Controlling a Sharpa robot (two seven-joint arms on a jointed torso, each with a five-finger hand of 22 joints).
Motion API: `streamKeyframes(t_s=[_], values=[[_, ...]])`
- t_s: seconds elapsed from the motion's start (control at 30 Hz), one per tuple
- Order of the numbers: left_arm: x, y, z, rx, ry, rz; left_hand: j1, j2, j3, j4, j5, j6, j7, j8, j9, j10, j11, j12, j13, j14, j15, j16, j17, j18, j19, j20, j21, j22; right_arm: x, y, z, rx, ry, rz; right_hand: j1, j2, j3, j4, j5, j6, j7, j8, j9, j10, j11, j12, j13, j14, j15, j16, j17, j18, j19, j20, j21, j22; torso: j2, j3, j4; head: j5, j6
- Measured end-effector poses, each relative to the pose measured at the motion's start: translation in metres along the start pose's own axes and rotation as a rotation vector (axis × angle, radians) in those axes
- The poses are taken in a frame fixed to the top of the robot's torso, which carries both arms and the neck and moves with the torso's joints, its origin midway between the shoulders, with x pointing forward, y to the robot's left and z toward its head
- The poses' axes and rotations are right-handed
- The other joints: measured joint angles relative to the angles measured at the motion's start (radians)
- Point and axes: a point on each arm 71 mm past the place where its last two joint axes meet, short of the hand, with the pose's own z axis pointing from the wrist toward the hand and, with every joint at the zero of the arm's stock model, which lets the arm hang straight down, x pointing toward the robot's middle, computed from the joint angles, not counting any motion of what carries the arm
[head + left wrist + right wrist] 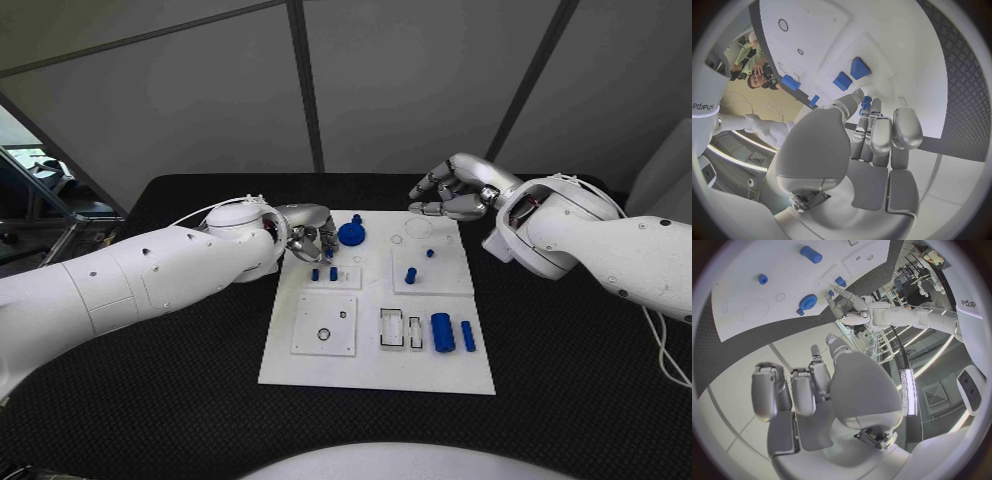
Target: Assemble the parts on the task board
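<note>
Main hazard at the left: a knock or a skewed seating, caused by closely bunched fingers working tight against small loose pieces. Coming in from the left over the black table (173, 380), the white left arm, ending in the silver many-fingered left hand (306, 242), low over the far left edge of the flat white rectangular task board (368, 375). Fingers drawn in toward the palm, with a sliver of blue at the fingertips (870, 116) in the left wrist view; impossible to tell whether pinching that piece or merely close to it. Just beside this hand, toward the board's middle, a round blue plastic knob-shaped part (351, 235), upright on the board, separate from the piece at the fingertips. Near the hand on the robot's side, a pair of short blue pegs (315, 274) standing in a small raised white plate, close enough to be tipped by a careless sweep of the wrist. Further right, another short blue peg (410, 276) standing in a second raised plate. Nearer the robot, well apart from both hands, two narrow rectangular slots (391, 328), then a thick blue cylinder (443, 333) and a slim blue bar (467, 336) lying side by side, apparently not yet seated. At the far right, the silver right hand (450, 196), poised over the board's far edge, fingers curled in on nothing, apart from every blue part. Second hazard, as a judgement: crowding between the two hands at the far end of the board, given a reach by both toward the knob at once.
</note>
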Motion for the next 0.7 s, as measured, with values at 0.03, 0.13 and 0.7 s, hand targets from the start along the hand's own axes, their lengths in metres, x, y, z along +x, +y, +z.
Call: streamKeyframes(t_s=[0.03,0.13,0.7], values=[[0.0,0.0,0.0,0.0,0.0,-0.001,0.0,0.0,-0.002,0.002,0.0,0.0,0.0,0.0,0.0,0.0,0.0,0.0,0.0,0.0,0.0,0.002,0.0,0.0,0.0,0.0,0.0,0.0,0.0,0.0,0.0,0.0,0.0,0.0,0.0,0.0,0.0,0.0,0.0,0.0,0.0,0.0,0.0,0.0,0.0,0.0,0.0,0.0,0.0,0.0,0.0,0.0,0.0,0.0,0.0,0.0,0.0,0.0,0.0,0.0,0.0],[0.0,0.001,-0.001,-0.001,0.001,-0.004,-0.005,-0.005,-0.005,0.005,0.0,-0.002,-0.002,-0.005,0.0,-0.003,-0.003,-0.006,0.0,0.0,0.0,0.004,0.001,0.0,0.0,0.0,0.0,0.0,0.0,0.0,0.0,0.0,-0.001,0.0,0.0,0.0,0.0,0.0,0.0,0.0,0.0,0.0,0.0,0.0,0.0,0.0,0.0,0.0,0.0,0.0,0.0,0.0,0.0,0.0,0.0,0.0,0.0,-0.0001,0.0,0.0,0.0],[-0.007,0.018,-0.01,-0.041,-0.032,-0.024,-0.001,-0.001,-0.096,0.015,0.0,-0.123,0.02,-0.078,-0.006,-0.093,0.018,-0.061,-0.006,-0.016,0.016,0.004,-0.042,0.0,-0.02,0.02,-0.082,0.0,-0.002,-0.005,0.001,0.013,-0.011,-0.004,0.0,0.0,0.006,0.006,0.0,0.0,0.0,0.0,0.0,-0.071,-0.004,-0.102,-0.065,0.0,0.0,-0.012,0.001,0.0,-0.008,-0.008,-0.017,0.0,0.0,-0.0008,0.0006,0.002,0.002]])
